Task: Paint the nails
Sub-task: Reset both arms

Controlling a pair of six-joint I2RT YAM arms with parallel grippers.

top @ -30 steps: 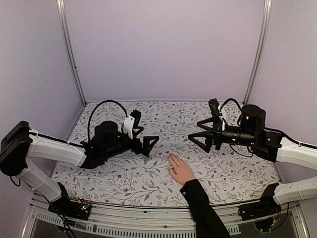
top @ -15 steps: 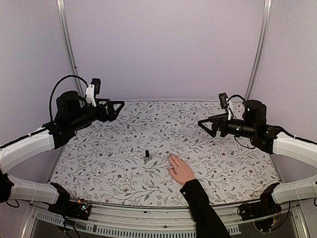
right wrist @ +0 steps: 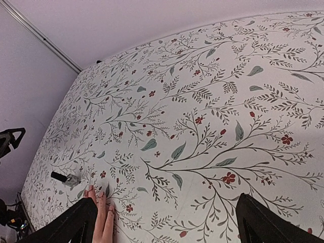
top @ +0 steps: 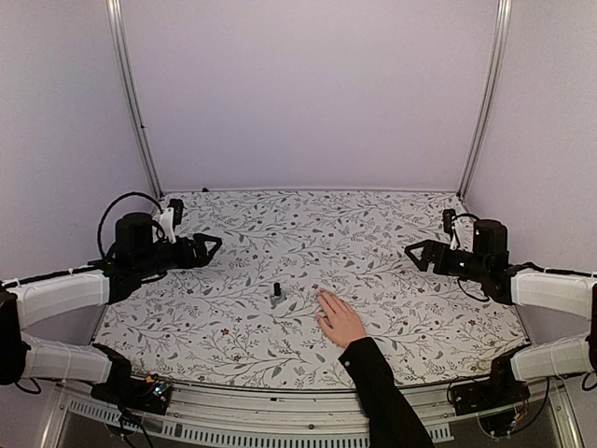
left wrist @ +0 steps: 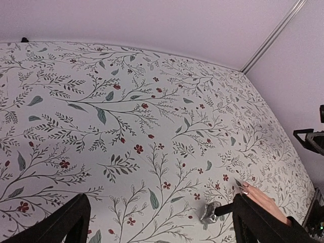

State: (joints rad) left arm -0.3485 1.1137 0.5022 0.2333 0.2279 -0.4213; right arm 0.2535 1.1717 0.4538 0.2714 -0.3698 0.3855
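Hovering at the two sides of the white, leaf-and-flower printed counter [top: 233, 327], I have nothing in my grip. My left hand [top: 207, 250] hangs over the left edge with its fingers spread wide and empty. My right hand [top: 417, 257] hangs over the right side, spread just as wide and just as empty. Both are well apart from the work.

Between them, near the front middle of the counter, a light-skinned person's hand [top: 340, 319] in a black sleeve [top: 378, 383] lies flat, palm down, fingers pointing away from my bases. The tiny nails [right wrist: 98, 194] sit at the tips of those fingers; they are too small for me to tell whether any carries polish. Just beside the fingertips, on my left of them, stands a small clear bottle with a black cap [top: 276, 294], not touching the fingers.

I judge this to be the very start: the bottle is capped and untouched. The next move calls for bringing one hand down to pinch the bottle's body and steady it, and the other to take the cap and twist it off. Both must approach low and slowly, since the bottle is narrow and tips easily, and the person's fingers lie close by.
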